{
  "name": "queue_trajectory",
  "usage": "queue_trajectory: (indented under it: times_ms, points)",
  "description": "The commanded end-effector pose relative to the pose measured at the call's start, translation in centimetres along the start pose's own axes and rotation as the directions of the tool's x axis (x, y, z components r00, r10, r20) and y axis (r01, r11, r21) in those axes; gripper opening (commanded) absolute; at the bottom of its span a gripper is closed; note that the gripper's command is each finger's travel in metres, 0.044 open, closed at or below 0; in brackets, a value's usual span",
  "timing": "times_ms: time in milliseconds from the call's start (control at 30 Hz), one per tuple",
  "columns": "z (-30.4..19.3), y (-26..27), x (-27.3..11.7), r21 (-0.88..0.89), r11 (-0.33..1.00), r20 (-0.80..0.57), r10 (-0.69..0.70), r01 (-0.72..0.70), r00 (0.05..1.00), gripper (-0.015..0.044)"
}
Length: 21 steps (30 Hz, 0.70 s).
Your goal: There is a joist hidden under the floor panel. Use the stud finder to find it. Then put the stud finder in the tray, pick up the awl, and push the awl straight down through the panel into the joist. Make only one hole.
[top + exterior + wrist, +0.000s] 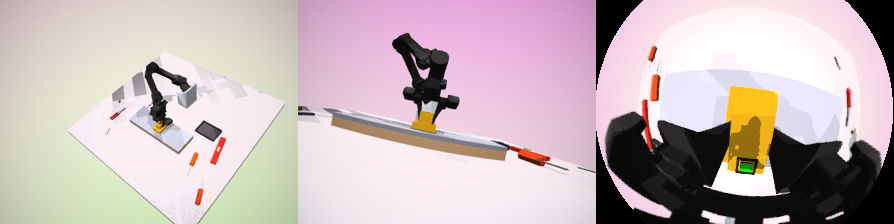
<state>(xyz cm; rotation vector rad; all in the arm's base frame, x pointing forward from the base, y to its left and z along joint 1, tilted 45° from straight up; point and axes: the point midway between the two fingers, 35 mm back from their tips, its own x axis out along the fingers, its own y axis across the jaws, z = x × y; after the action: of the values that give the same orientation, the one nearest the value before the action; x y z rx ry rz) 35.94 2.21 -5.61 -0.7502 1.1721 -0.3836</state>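
Note:
The yellow stud finder (158, 129) (424, 127) (753, 102) rests flat on the floor panel (179, 141) (471, 144) (686, 95), around the middle of its length. A small display (746, 166) on it shows green in the wrist view. My gripper (161, 124) (426, 118) (749, 125) is shut on the stud finder's raised block, one finger on each side. The dark tray (204, 135) stands to the right of the panel. A tan-handled tool (151, 103), which looks like the awl, lies behind the panel, partly hidden by the arm. The joist is hidden.
A red level (222, 143) lies beside the tray. Two orange-handled tools (194, 159) (199, 197) lie to the front right. A red-handled tool (114, 116), a small pale bent piece (107, 131) and a small brown object (119, 101) lie left. A grey angled block (189, 96) stands behind.

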Motion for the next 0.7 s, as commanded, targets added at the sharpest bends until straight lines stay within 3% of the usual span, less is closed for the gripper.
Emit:
queue_trajectory:
  times_ms: [0, 667]
  points:
    - [0.0, -1.3, 0.0, 0.003, 1.000, -0.001, -0.003, 0.003, 1.000, 0.0000]
    - [0.0, -5.9, 0.1, 0.002, 1.000, -0.002, -0.006, 0.006, 1.000, 0.0000]
